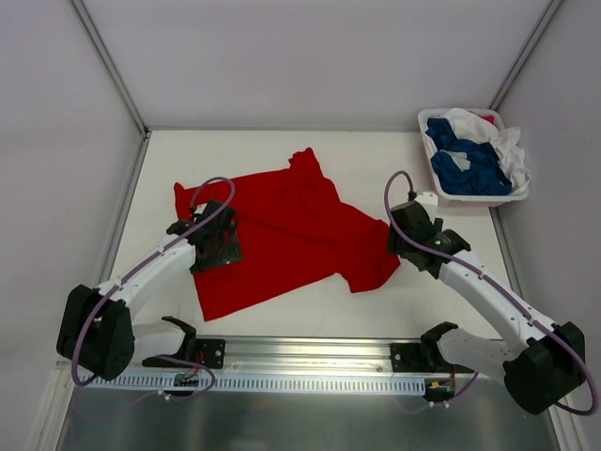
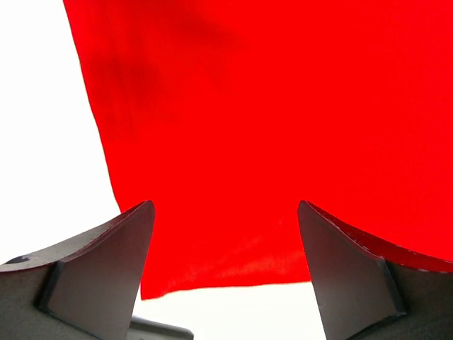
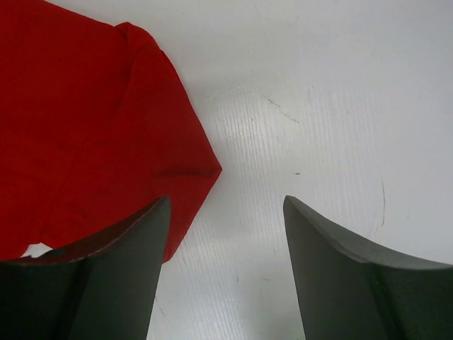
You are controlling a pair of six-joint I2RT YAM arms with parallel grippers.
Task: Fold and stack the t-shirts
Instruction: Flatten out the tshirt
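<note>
White table (image 1: 310,315) fills the top view, walled on three sides; red t-shirt (image 1: 282,244) lies spread out on it, centre-left, slanted, mostly flat with a few creases, one sleeve pointing to the far side; left arm (image 1: 141,277) reaches in from the near-left, right arm (image 1: 488,287) from the near-right; white basket (image 1: 474,200) sits at the far-right corner of the table, well apart from the red shirt; dark blue t-shirts (image 1: 465,164) and a white t-shirt (image 1: 507,150) are heaped inside it, crumpled, unfolded; left gripper (image 2: 225,209) hangs over the red shirt's left side near its edge, jaws spread wide, red cloth showing beneath and between them, nothing pinched, cannot tell whether the tips touch the cloth; right gripper (image 3: 226,202) is at the shirt's right corner, jaws also spread wide, bare table in the gap, shirt edge just beside and partly behind one finger, holding nothing.
</note>
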